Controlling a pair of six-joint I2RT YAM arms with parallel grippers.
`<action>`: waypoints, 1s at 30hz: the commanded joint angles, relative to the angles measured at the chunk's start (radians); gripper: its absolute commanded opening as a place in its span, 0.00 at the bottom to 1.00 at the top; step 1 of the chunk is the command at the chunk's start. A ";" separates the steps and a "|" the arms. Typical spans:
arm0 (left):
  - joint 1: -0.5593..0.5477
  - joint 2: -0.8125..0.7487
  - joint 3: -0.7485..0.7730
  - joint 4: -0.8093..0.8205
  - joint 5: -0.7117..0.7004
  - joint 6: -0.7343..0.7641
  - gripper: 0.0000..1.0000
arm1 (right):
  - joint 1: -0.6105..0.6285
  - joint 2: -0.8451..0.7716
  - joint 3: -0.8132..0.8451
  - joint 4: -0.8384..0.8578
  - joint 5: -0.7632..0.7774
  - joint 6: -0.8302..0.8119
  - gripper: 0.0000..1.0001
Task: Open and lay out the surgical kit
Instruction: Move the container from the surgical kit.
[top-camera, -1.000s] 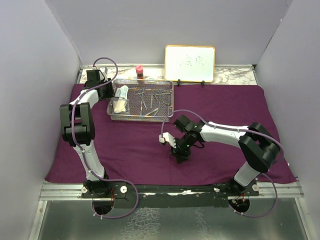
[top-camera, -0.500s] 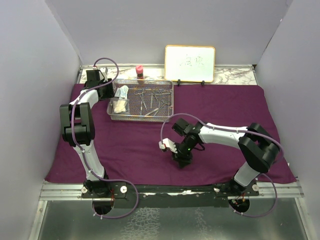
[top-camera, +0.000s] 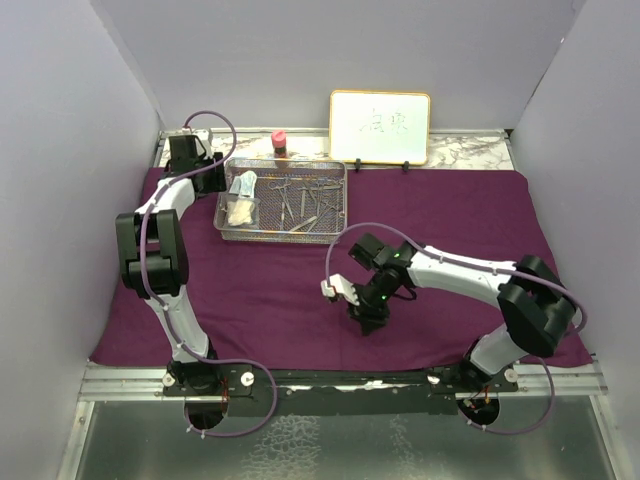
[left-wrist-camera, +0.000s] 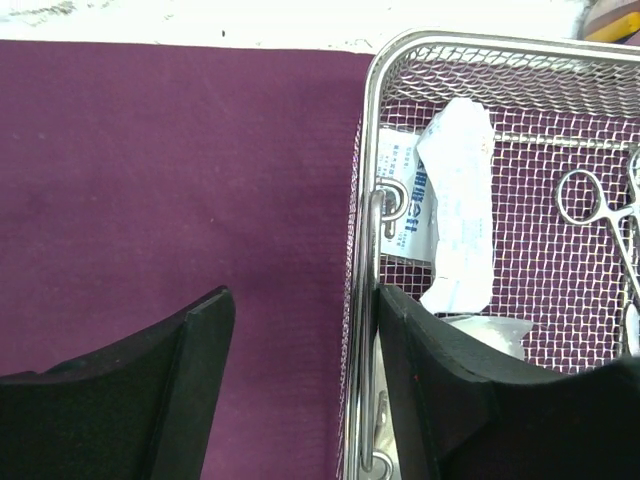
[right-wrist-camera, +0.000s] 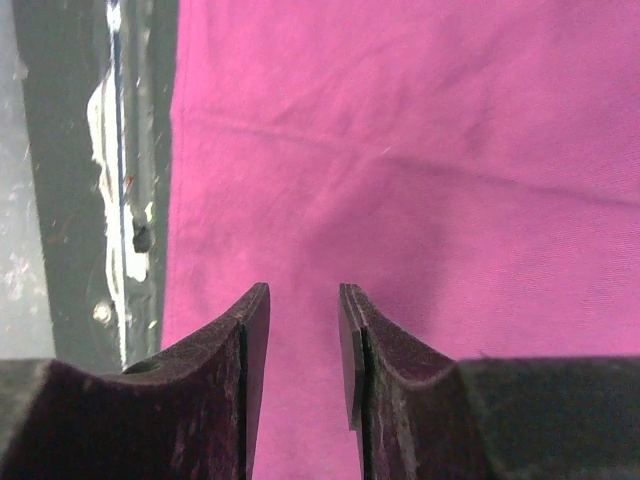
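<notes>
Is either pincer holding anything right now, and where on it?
Nothing held: left pincer is open astride the tray rim; right pincer is empty over the cloth.

Bare purple cloth (top-camera: 450, 210) right of the mesh tray (top-camera: 268, 222); bottle (top-camera: 278, 142) and whiteboard (top-camera: 380, 127) close behind it.

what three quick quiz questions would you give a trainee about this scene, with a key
1. True or false: the left gripper is shut.
2. Where does the wire-mesh tray sit? A: on the purple cloth, at its far left part. B: on the bare tabletop. C: lifted in the air.
3. Fill in: the ____ gripper straddles the tray's end wall, one finger outside over the cloth, the other over the mesh.

Key
1. False: its fingers stand wide apart.
2. A
3. left
</notes>
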 joint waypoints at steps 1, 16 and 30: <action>0.007 -0.083 -0.003 0.006 -0.024 0.029 0.64 | 0.008 -0.043 0.068 0.188 0.032 0.071 0.34; 0.007 -0.143 -0.051 0.035 0.010 0.034 0.66 | 0.011 0.197 0.170 0.234 -0.027 0.099 0.34; 0.007 -0.206 -0.077 0.052 -0.009 0.066 0.66 | 0.073 0.228 0.066 0.143 -0.070 0.062 0.28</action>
